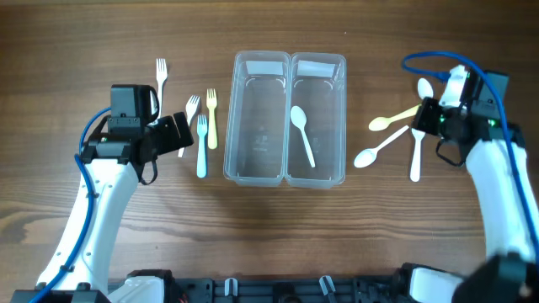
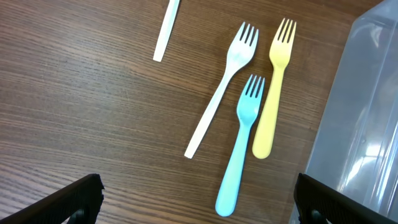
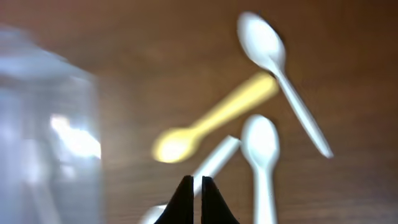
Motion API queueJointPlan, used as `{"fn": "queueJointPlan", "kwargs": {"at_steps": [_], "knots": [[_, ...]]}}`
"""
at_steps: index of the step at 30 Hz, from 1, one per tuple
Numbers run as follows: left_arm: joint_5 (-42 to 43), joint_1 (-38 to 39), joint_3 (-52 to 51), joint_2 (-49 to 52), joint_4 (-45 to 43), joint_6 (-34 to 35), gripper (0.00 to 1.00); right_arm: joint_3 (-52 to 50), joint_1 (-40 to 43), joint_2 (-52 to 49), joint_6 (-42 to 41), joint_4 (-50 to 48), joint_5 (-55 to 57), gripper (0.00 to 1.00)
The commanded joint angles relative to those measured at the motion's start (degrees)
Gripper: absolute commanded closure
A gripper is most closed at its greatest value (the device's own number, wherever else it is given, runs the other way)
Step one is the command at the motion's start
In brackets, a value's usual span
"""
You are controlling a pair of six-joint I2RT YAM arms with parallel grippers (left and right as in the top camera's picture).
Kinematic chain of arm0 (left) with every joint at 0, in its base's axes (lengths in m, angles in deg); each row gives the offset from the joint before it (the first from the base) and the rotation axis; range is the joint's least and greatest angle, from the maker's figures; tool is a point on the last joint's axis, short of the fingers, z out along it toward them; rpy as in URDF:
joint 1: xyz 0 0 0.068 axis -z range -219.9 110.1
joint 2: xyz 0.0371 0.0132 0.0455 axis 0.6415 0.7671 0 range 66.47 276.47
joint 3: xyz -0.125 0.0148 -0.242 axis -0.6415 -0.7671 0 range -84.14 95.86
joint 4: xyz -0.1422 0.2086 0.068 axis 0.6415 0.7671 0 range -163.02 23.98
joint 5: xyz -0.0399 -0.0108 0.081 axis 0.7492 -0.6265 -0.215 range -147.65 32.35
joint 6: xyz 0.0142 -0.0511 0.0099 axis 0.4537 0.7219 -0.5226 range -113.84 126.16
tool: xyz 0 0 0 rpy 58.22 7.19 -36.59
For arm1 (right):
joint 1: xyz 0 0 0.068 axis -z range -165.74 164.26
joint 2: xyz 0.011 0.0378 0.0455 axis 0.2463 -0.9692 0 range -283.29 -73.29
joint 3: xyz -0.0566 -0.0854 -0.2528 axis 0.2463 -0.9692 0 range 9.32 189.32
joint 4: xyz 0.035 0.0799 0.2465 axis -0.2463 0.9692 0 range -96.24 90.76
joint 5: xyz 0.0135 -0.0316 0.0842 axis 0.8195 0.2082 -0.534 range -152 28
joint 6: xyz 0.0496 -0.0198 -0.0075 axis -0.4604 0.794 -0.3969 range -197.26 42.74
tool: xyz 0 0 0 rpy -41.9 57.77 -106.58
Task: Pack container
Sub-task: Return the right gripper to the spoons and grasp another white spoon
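Two clear plastic containers stand side by side mid-table, the left one (image 1: 257,118) empty and the right one (image 1: 316,63) holding a white spoon (image 1: 302,135). To their left lie two white forks (image 1: 161,80) (image 1: 189,118), a yellow fork (image 1: 211,118) and a blue fork (image 1: 202,145). To their right lie a yellow spoon (image 1: 394,120) and three white spoons (image 1: 425,88) (image 1: 379,150) (image 1: 415,156). My left gripper (image 1: 185,137) is open and empty, high above the table, left of the blue fork. My right gripper (image 3: 193,199) is shut and empty, hovering over the spoons (image 3: 211,121).
The left wrist view shows the white fork (image 2: 221,90), the yellow fork (image 2: 275,87) and the left container's wall (image 2: 360,124) at the right edge. The right wrist view is blurred, with the container's wall (image 3: 43,124) at the left. The wooden table is bare in front.
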Motion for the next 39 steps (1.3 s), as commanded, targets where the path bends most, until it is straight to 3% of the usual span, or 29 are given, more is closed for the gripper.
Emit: {"fn": "queueJointPlan", "kwargs": {"at_steps": [1,7,9,10,11,14,17,23,32,35,39], "knots": [[-0.6,-0.5,0.8,0.2,0.0,-1.3,0.0,1.3,-3.6,4.9,-4.0,0.1,-2.3,0.96],[-0.6,-0.5,0.8,0.2,0.0,-1.3,0.0,1.3,-6.5,5.4,-3.9,1.8,-1.5,0.95],[-0.6,-0.5,0.8,0.2,0.0,-1.3,0.0,1.3,-6.1,4.5,-4.0,1.8,4.4,0.87],[-0.6,-0.5,0.8,0.2,0.0,-1.3,0.0,1.3,-5.7,4.1,-4.0,1.7,6.3,0.71],[-0.6,-0.5,0.8,0.2,0.0,-1.3,0.0,1.1,-5.1,3.2,-4.0,1.3,8.1,0.63],[-0.6,-0.5,0.8,0.2,0.0,-1.3,0.0,0.0,-2.8,-0.3,-3.9,0.4,9.0,0.52],[-0.6,-0.5,0.8,0.2,0.0,-1.3,0.0,-0.6,-0.5,-6.3,-3.9,0.2,9.1,0.48],[-0.6,-0.5,0.8,0.2,0.0,-1.3,0.0,-0.6,2.4,-17.9,-2.6,-0.4,9.1,0.5],[-0.6,-0.5,0.8,0.2,0.0,-1.3,0.0,-0.6,2.6,-24.5,0.6,-0.1,9.7,0.5],[-0.6,-0.5,0.8,0.2,0.0,-1.4,0.0,-0.6,2.6,-25.6,0.5,0.0,9.7,0.58],[-0.6,-0.5,0.8,0.2,0.0,-1.3,0.0,-0.6,2.6,-26.3,0.6,0.7,9.7,0.78]]}}
